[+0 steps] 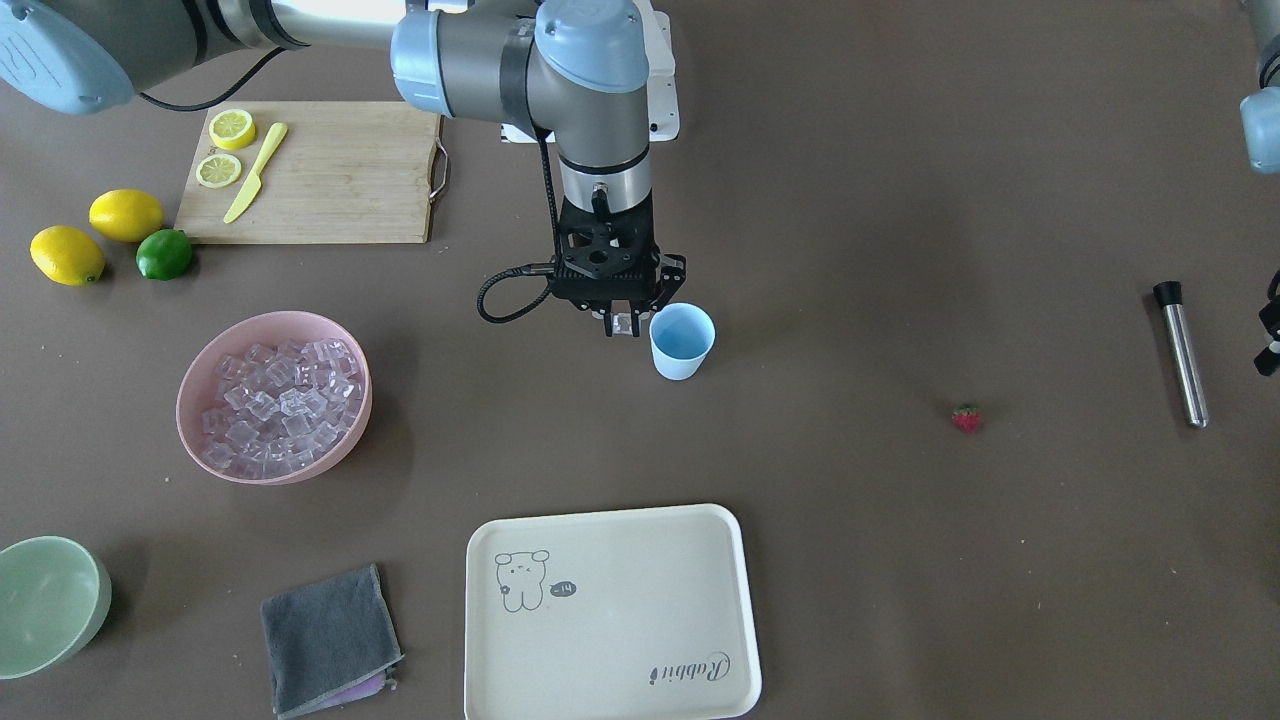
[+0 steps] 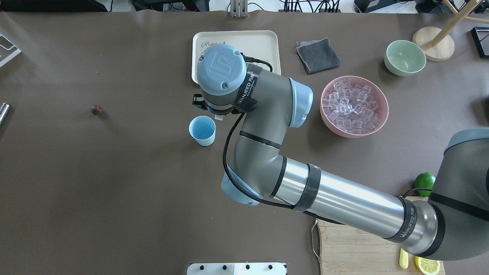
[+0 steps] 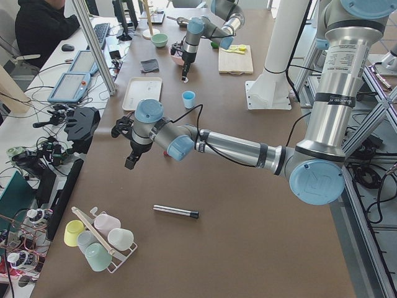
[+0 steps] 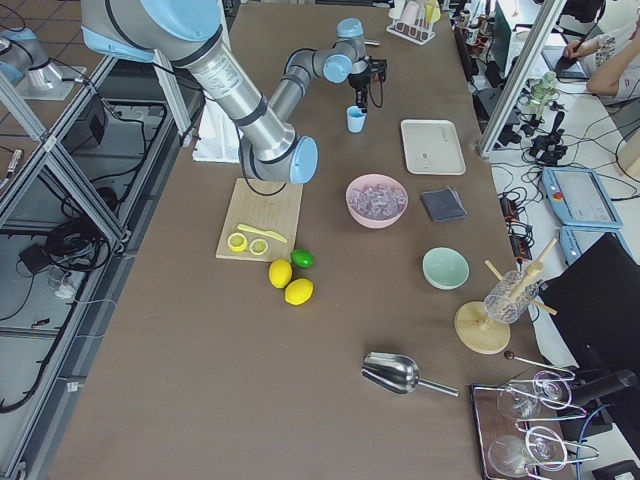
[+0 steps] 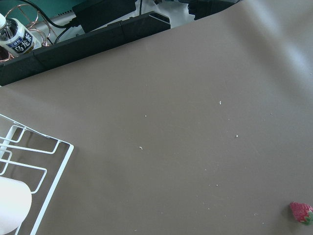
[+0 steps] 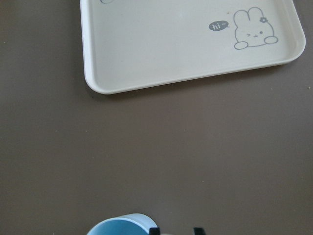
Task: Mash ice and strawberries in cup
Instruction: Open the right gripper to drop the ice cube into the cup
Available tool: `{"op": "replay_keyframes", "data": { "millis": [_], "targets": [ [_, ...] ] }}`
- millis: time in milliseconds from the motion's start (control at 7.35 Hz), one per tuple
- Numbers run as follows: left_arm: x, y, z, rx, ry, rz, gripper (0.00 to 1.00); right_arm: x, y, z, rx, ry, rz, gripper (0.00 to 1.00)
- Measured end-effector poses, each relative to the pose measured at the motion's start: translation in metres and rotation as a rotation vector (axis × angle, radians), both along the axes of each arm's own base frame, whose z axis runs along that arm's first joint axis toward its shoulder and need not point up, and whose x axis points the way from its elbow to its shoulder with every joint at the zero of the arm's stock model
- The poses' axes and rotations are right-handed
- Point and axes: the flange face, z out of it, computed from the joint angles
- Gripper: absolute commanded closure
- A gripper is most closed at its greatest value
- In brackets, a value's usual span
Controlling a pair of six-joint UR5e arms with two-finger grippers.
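Your right gripper (image 1: 625, 322) hangs just beside the cup's (image 1: 682, 340) rim, its fingers pinched on one ice cube (image 1: 626, 325). The cup stands upright in the middle of the table (image 1: 850, 560). The remaining ice (image 1: 275, 400) fills the pink bowl (image 1: 190, 385). The strawberry (image 1: 967, 418) lies well apart from the cup, toward your left arm. The left gripper (image 1: 1268, 345) sits at the frame's edge, and you cannot tell whether it is open or closed.

Overhead and front views opposed, sharing cup (image 1: 682, 340), side views distant, wrist views close
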Motion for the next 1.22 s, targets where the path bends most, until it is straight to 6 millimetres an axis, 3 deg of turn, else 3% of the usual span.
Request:
{"op": "replay_keyframes", "data": {
  "millis": [272,408,544,680,816,1088,1224],
  "targets": [
    [0.001,-0.001,0.002,-0.007,0.003,-0.004,0.02,-0.028,0.012,-0.005,0.026,-0.003,0.005,1.00],
    [0.001,-0.001,0.003,-0.009,0.003,-0.004,0.02,-0.038,0.015,-0.008,0.028,-0.004,0.004,0.90],
    [0.000,0.000,0.004,-0.011,0.002,-0.004,0.02,-0.043,0.018,-0.009,0.027,-0.004,0.005,0.39],
    [0.000,0.000,0.004,-0.010,0.002,-0.004,0.02,-0.047,0.019,-0.007,0.026,0.000,0.003,0.13],
    [0.000,0.002,0.005,-0.005,0.003,-0.005,0.02,-0.049,0.019,-0.004,0.025,0.004,0.001,0.02],
    [-0.001,0.006,0.010,0.001,0.005,-0.006,0.03,-0.041,0.011,-0.006,0.029,0.004,-0.003,0.02],
    [-0.001,0.006,0.012,0.000,0.005,-0.005,0.02,-0.008,-0.010,-0.015,0.012,-0.013,-0.023,0.02]
  ]
}}
